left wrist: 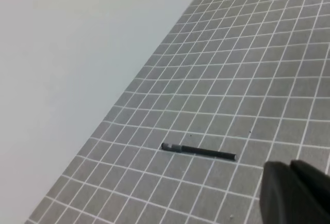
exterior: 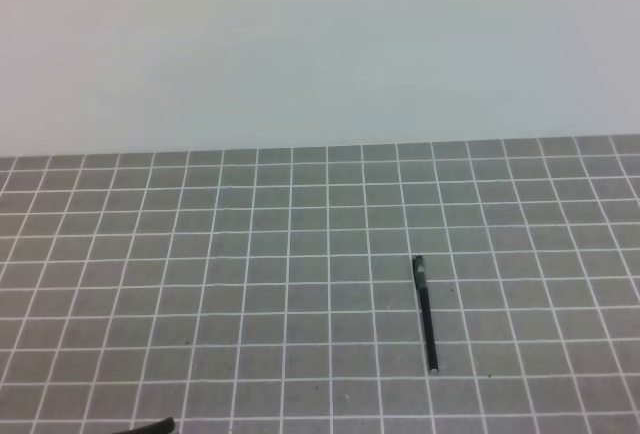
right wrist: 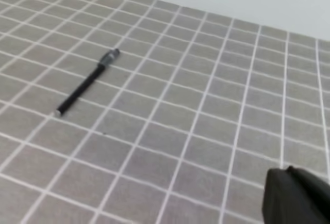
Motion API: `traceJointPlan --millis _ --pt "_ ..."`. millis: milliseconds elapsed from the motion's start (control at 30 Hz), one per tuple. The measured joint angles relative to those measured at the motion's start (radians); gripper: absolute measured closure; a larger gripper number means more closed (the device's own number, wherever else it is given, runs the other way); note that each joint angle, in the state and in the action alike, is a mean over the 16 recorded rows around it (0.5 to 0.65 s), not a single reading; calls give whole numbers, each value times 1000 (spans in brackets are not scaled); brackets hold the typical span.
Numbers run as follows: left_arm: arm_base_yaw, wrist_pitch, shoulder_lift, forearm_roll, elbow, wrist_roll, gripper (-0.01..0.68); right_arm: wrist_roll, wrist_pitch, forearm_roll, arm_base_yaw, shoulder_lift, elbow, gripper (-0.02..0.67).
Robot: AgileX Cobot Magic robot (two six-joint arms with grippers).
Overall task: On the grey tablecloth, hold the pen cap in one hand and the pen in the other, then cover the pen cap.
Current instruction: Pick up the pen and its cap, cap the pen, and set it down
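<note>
Grey tablecloth [exterior: 200, 284] bears the pen [exterior: 425, 312]; both grippers well apart.

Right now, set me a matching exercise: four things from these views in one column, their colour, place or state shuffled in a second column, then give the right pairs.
Things:
1. pen
2. grey tablecloth
3. wall
4. left tool

Descriptions:
A. pale and plain, beyond the cloth's far edge
B. shut, holding nothing, low in the right corner of the left wrist view
C. black, lying flat, touched by nothing
D. dark grey with a white grid

Pairs: 1-C; 2-D; 3-A; 4-B
</note>
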Motion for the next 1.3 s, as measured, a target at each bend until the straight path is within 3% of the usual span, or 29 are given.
traceJointPlan --millis 333,500,667,1033,1300 --pt "8 5 1 -3 0 -1 675 22 -5 25 -17 -55 87 652" --pt "61 26 -6 -5 0 -1 675 41 3 19 -17 -54 88 652" --pt "194 62 -37 -7 0 -1 675 150 -1 -79 -17 -54 88 652" --pt "597 123 -155 -8 0 -1 675 434 -11 -316 -17 -54 88 652" --pt "737 71 -196 28 50 -106 675 462 -8 -329 -17 -54 88 652"
